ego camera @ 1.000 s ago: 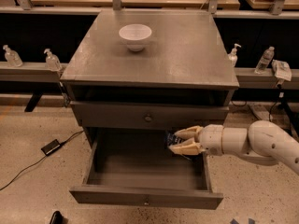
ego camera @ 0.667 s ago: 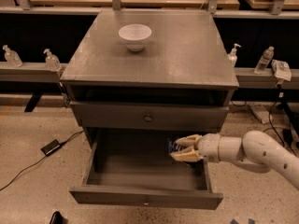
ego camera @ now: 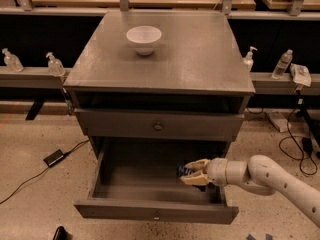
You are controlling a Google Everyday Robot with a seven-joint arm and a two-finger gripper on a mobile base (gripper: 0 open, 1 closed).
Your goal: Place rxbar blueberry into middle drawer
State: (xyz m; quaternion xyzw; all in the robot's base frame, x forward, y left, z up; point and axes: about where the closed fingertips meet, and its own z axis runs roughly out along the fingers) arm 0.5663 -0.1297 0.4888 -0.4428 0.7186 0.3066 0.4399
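Observation:
The middle drawer (ego camera: 150, 210) is pulled open at the bottom of the grey cabinet, its inside dark. My gripper (ego camera: 192, 173) reaches in from the right, low inside the drawer's right part. It is opening around the rxbar blueberry (ego camera: 184, 171), a small dark blue bar that sticks out to the left between the pale fingers (ego camera: 197, 164). I cannot tell whether the bar touches the drawer floor.
A closed knobbed drawer front (ego camera: 158, 126) sits just above the open one. A white bowl (ego camera: 144, 38) stands on the cabinet top (ego camera: 200, 54). Bottles (ego camera: 55, 64) stand on side ledges. Cables (ego camera: 54, 157) lie on the floor.
My gripper with the bar has moved lower and slightly left, deeper into the open drawer. The drawer and bowl have not moved.

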